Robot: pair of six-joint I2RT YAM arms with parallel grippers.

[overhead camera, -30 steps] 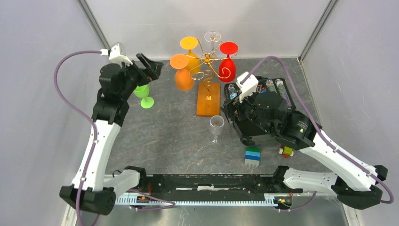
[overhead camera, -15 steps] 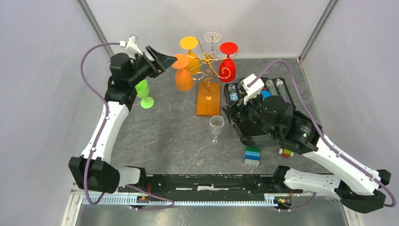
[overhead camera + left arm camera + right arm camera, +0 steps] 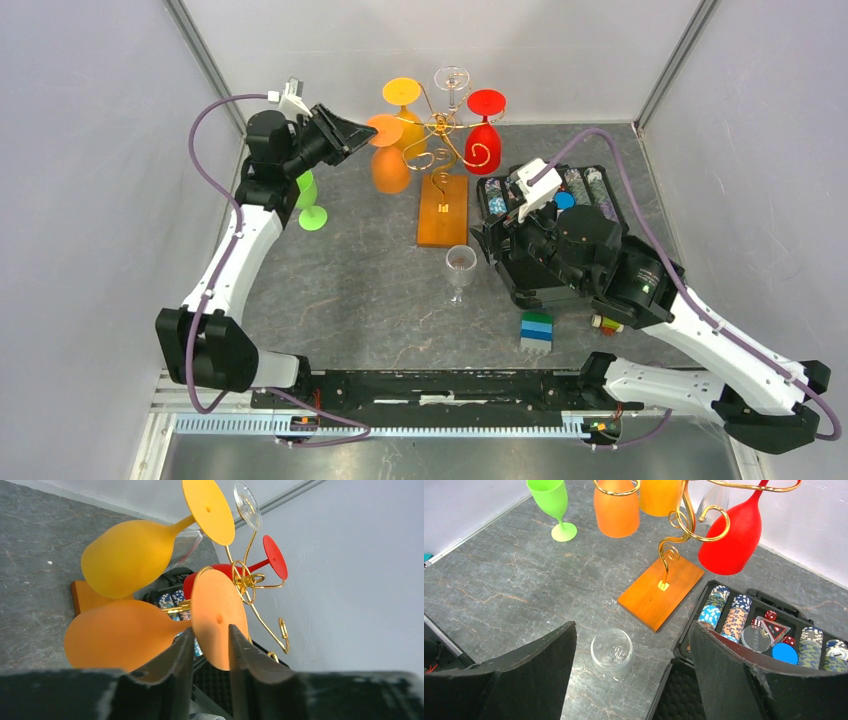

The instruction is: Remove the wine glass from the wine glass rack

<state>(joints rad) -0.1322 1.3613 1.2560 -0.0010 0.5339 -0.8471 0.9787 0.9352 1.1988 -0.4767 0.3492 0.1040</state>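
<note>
The wine glass rack (image 3: 443, 210), gold wire on an orange-brown wooden base, stands at the back centre. Hanging upside down from it are an orange wine glass (image 3: 390, 172), a yellow one (image 3: 402, 92), a red one (image 3: 483, 145) and a clear one (image 3: 452, 78). My left gripper (image 3: 365, 128) is at the orange glass's foot. In the left wrist view its fingers (image 3: 182, 650) have narrowed around that foot disc (image 3: 217, 615), one on each side; whether they press on it is unclear. My right gripper (image 3: 633, 625) hangs open above a clear glass (image 3: 612, 652) standing on the table.
A green wine glass (image 3: 308, 200) stands upright under the left arm. An open black case of poker chips (image 3: 774, 625) lies right of the rack, partly under the right arm. A stack of blue blocks (image 3: 537, 331) and a small toy (image 3: 606, 322) sit at the front right.
My left arm moved from beside the green glass and reached right to the orange glass's foot, its jaws narrowing around it. The right arm shifted slightly.
</note>
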